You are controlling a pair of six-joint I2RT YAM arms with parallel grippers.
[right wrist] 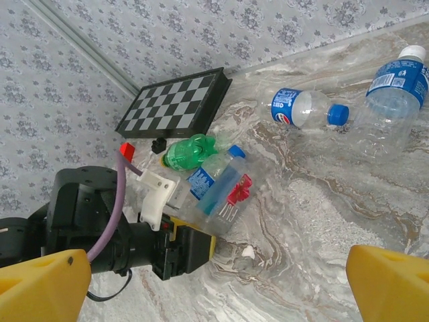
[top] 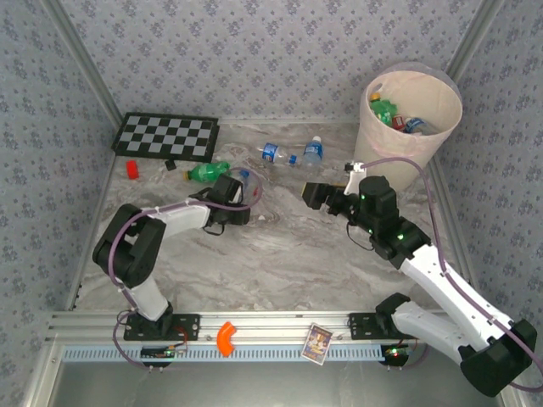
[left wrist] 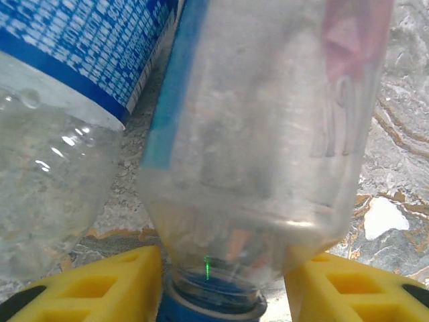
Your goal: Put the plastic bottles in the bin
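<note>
Lying on the marbled table (top: pixel 280 246), a clear bottle (left wrist: pixel 268 134) has its blue-capped neck between the yellow fingers (left wrist: pixel 100 285) of the left gripper (left wrist: pixel 222 285). The jaws stand part-way open on either side of the neck and shoulders, but whether they press on it cannot be told. Just beside it on the left lies a blue-label bottle (left wrist: pixel 60 100), and beyond those a green bottle (top: pixel 206 172). The right gripper (right wrist: pixel 218 285) hovers over bare table near the middle, jaws spread wide and holding nothing. Two more blue bottles (top: pixel 276 153) (top: pixel 313 151) lie near each other toward the back of the table, between the arms. The bin (top: pixel 399 157) stands at the far right corner, well apart from the left gripper, with a green bottle and others (top: pixel 386 108) inside. A chessboard (top: pixel 165 136) and a red block (top: pixel 132 169) sit at the far left.
</note>
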